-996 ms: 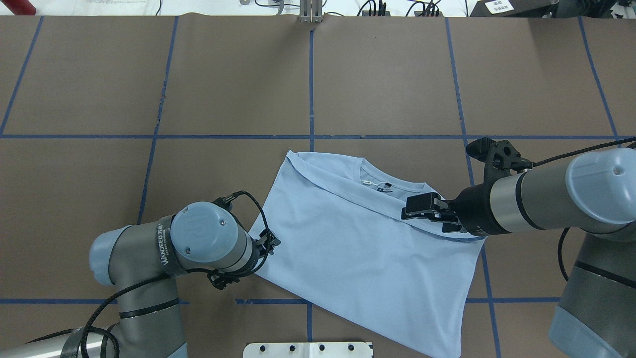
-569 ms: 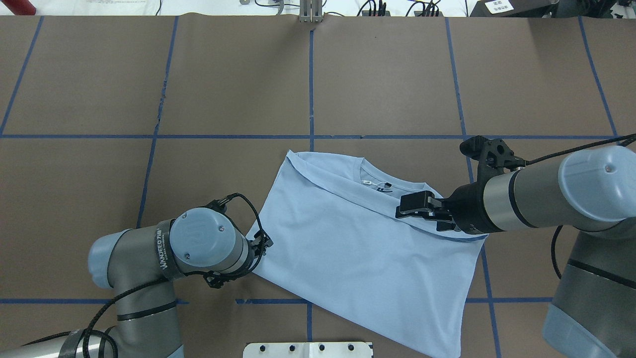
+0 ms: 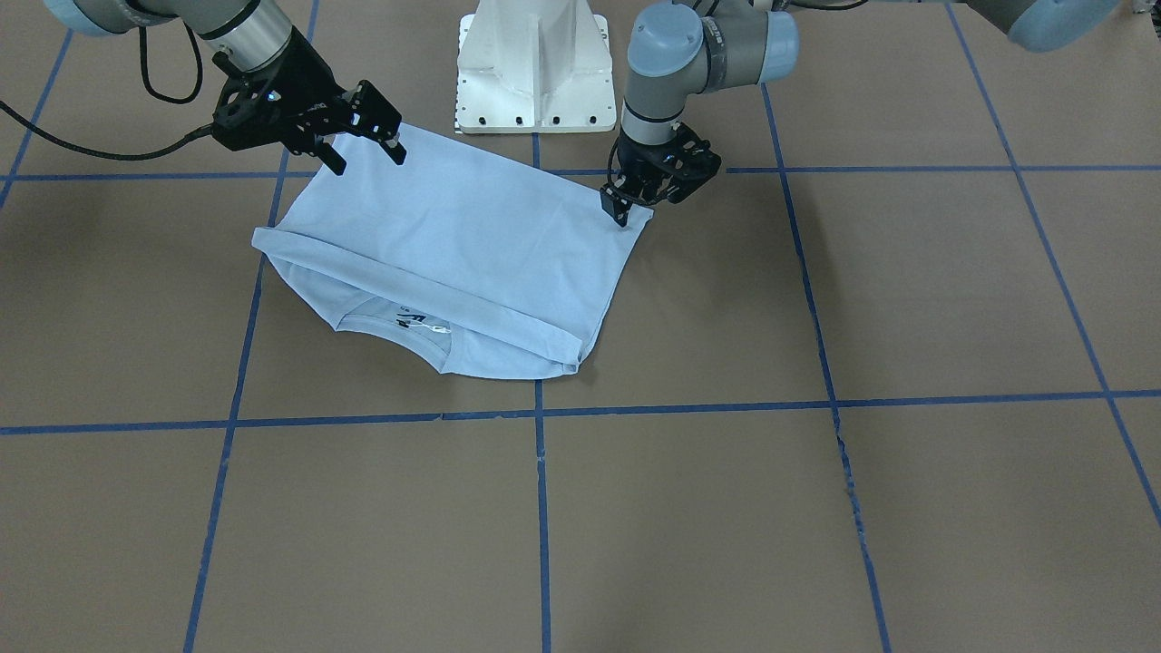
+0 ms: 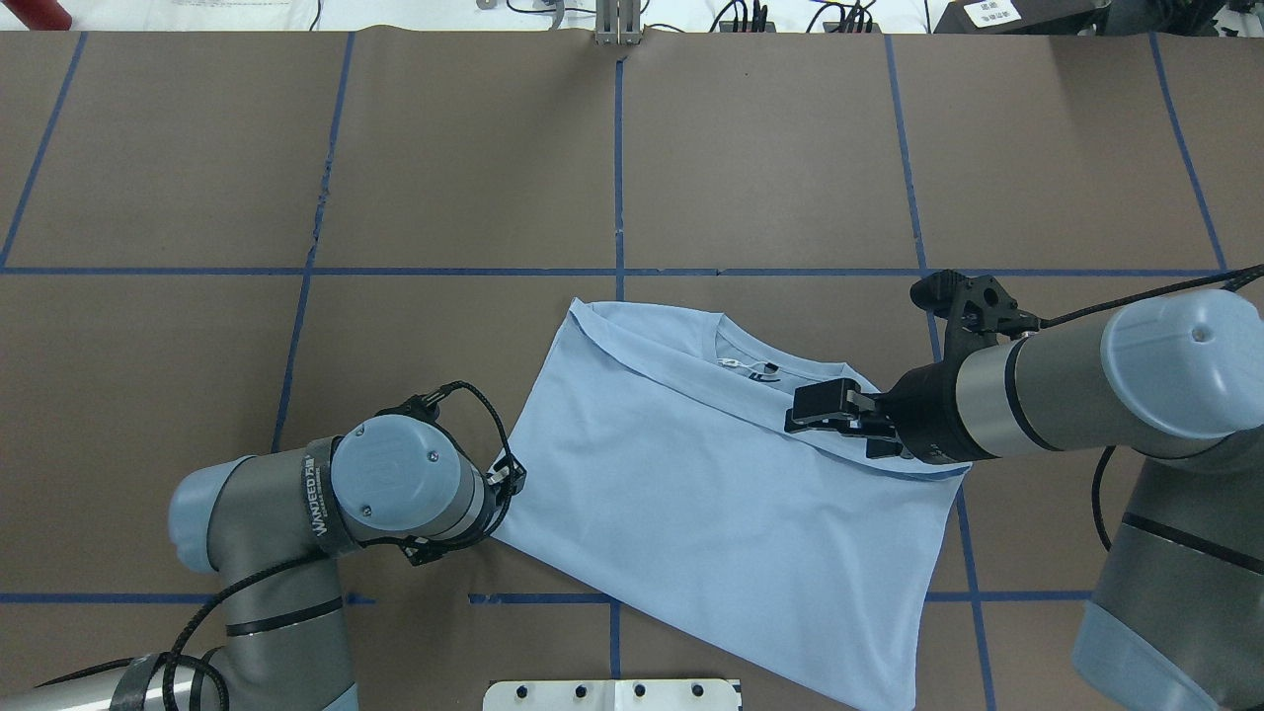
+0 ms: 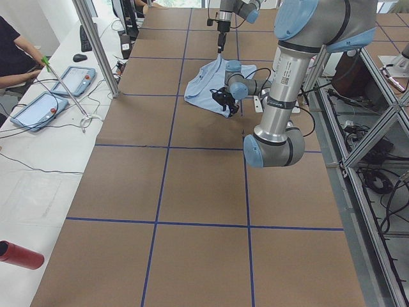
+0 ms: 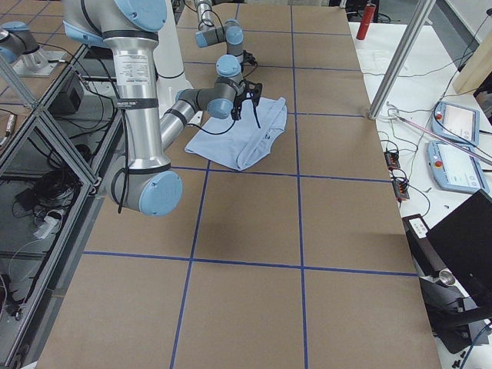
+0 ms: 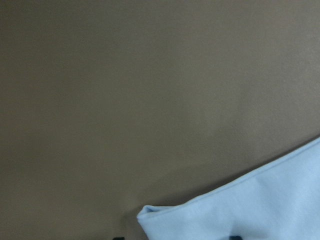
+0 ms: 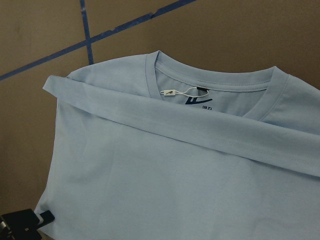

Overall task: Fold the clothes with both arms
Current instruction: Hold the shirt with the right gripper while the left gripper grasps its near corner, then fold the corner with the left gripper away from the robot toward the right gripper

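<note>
T-shirt (image 4: 711,494), light blue, lies folded flat on the brown surface (image 4: 444,178), lower centre of the overhead view, with the collar (image 8: 215,85) toward the top of the frame. Right arm (image 4: 1037,405) enters from the right edge. The right fingers (image 3: 392,145) are spread over the shirt's right edge, contact unclear. Left arm (image 4: 395,489) is lower left. The left fingers (image 3: 619,207) are at the shirt's left corner, tips apart in the wrist view, corner between them.

T-shirt (image 4: 711,494) corner cut off below; left gripper (image 3: 626,207) closure seemingly hidden.
</note>
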You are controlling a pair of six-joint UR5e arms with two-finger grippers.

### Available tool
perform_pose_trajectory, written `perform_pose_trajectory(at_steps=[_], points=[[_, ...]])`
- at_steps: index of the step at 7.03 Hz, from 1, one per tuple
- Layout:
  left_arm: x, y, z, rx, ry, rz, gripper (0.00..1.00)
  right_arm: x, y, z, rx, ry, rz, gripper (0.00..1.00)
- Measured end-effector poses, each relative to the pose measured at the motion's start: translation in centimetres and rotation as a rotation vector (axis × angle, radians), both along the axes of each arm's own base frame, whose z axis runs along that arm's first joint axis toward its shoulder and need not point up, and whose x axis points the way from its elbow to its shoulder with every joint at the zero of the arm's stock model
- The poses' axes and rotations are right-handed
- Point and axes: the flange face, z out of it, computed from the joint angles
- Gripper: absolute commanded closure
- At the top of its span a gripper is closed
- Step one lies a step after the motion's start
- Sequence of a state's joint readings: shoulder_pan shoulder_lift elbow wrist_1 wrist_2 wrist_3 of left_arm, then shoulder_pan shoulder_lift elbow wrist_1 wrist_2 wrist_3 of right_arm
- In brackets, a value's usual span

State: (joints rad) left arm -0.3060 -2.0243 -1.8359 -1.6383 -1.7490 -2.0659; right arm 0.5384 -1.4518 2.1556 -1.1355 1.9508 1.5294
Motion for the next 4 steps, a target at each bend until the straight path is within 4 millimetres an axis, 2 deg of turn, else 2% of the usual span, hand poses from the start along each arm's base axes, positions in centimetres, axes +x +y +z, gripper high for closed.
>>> perform_pose_trajectory(at_steps=[4], points=[[-0.44, -0.64, -0.40, -0.016, 0.006, -0.035, 1.00, -0.12, -0.11, 0.31, -0.002, 0.006, 0.003, 0.00]])
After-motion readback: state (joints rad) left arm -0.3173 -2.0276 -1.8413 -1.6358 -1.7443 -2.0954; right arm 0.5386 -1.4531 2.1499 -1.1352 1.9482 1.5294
